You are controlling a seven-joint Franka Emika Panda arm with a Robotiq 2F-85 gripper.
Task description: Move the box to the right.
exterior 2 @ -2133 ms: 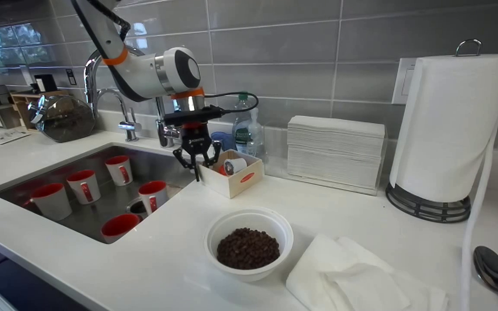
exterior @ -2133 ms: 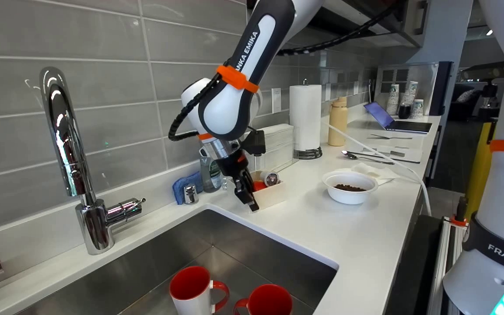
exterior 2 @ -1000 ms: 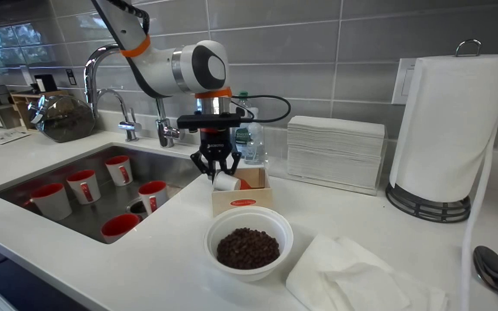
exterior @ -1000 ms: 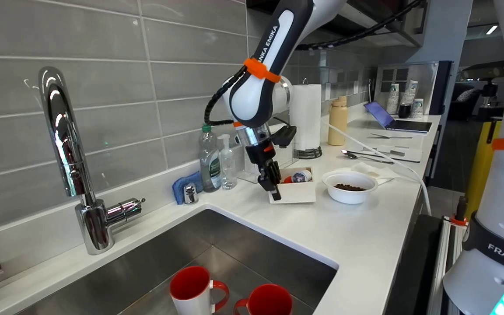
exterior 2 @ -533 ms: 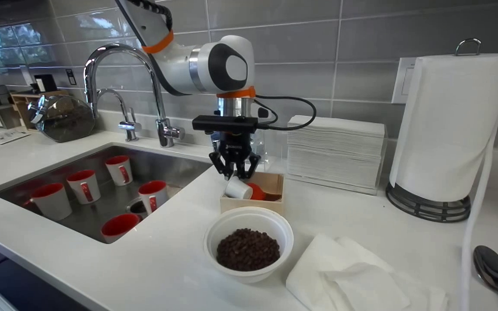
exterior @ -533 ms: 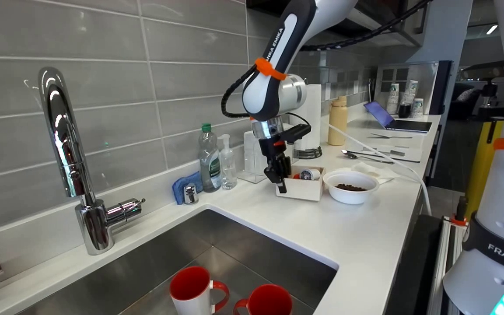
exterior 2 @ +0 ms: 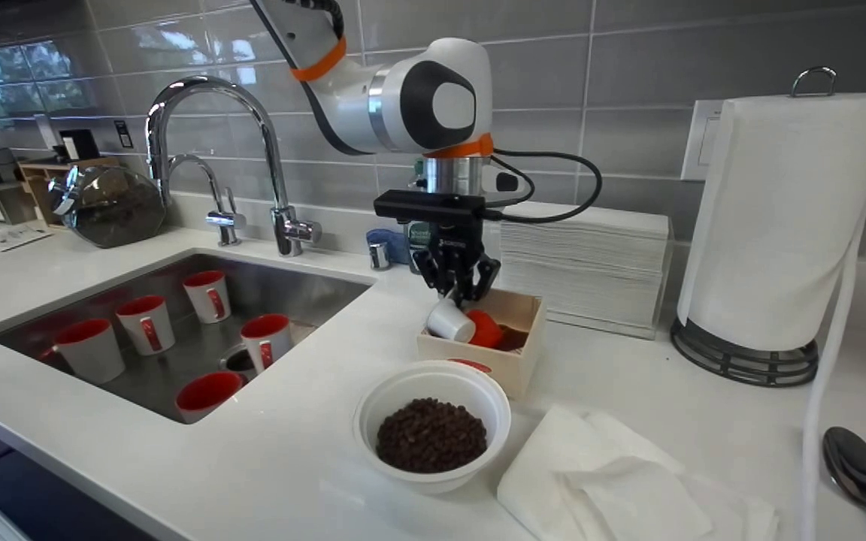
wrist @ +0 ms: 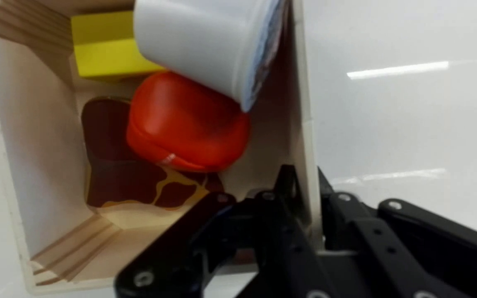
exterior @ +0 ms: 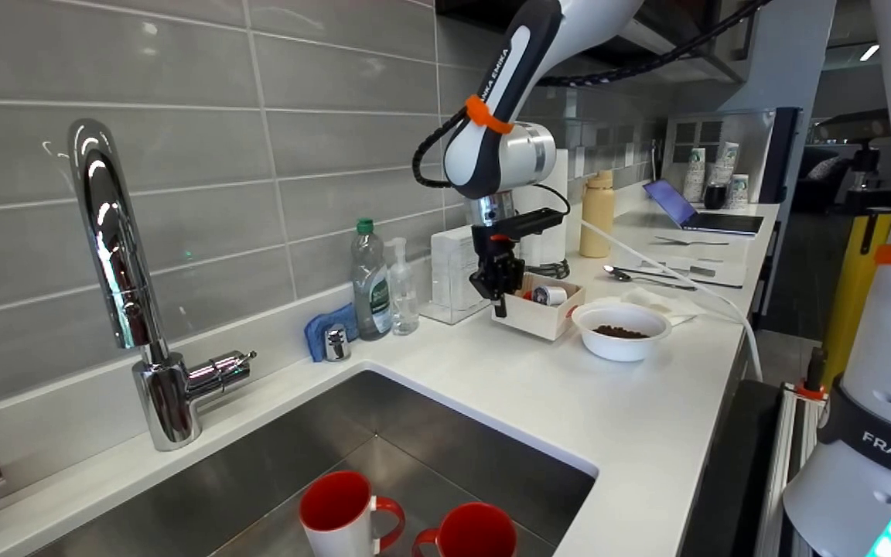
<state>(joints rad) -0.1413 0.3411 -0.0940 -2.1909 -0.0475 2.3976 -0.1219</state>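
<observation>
Steering the wooden box (exterior 2: 504,370) rightward calls, I'd judge, for a slow, level sweep toward the paper towel roll (exterior 2: 786,225), since the hand (wrist: 304,178) has it by only 1 side wall. In the wrist view the hand is drawn nearly together, pinching that thin wall from inside and outside. The box lies between the napkin stack (exterior 2: 591,278) and the white pellet-filled bowl (exterior 2: 403,383); whether it touches the bowl, or its base clears the tabletop (exterior 2: 290,451), I cannot tell. A swing could clip either neighbour, so aim along the gap. Held at 1 side, the box may twist or sag at its far end, and the white coffee pod (wrist: 197,41), lying close to the rim beside the red rounded item (wrist: 186,122), could roll out: accelerate and stop gently.
</observation>
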